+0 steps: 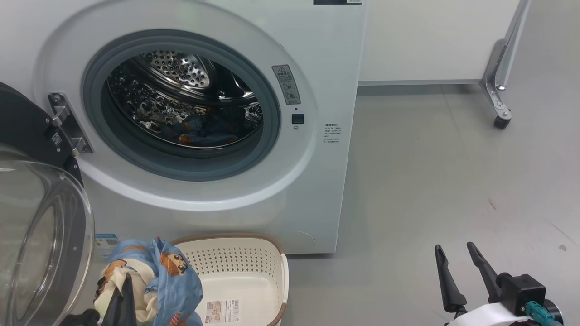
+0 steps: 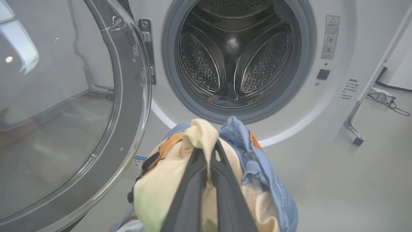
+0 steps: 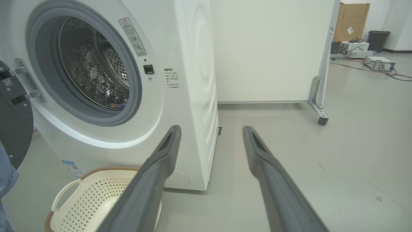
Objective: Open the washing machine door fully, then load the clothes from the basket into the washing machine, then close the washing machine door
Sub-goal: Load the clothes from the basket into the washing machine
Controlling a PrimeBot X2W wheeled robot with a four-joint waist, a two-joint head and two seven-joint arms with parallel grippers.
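- grey floor (image 1: 430, 181) runs across the room, and the washing machine (image 1: 317, 68) stands on it at my left and centre.
- far left, the washing machine door (image 1: 41, 226) is swung wide open on its metal hinge (image 1: 68, 122), with the glass dome bulging toward me.
- just right of the door, my left gripper (image 2: 209, 154) is clamped tight on the clothes (image 2: 193, 138). the blue and cream bundle hangs off the fingers in front of the machine, below the drum mouth, at the left end of the basket.
- the basket (image 1: 272, 253) sits on the floor just in front of the machine, its barcode sticker (image 1: 223, 311) showing on the bottom.
- above it, the drum (image 1: 181, 72) gapes inside the grey gasket (image 1: 272, 136), and another blue printed piece (image 1: 204, 129) lies low inside.
- lower right, my right gripper (image 1: 454, 249) hovers over bare floor, fingers spread wide and empty, well apart from the basket.
- far right, a white panel (image 1: 421, 40) stands on a castor (image 1: 501, 121).
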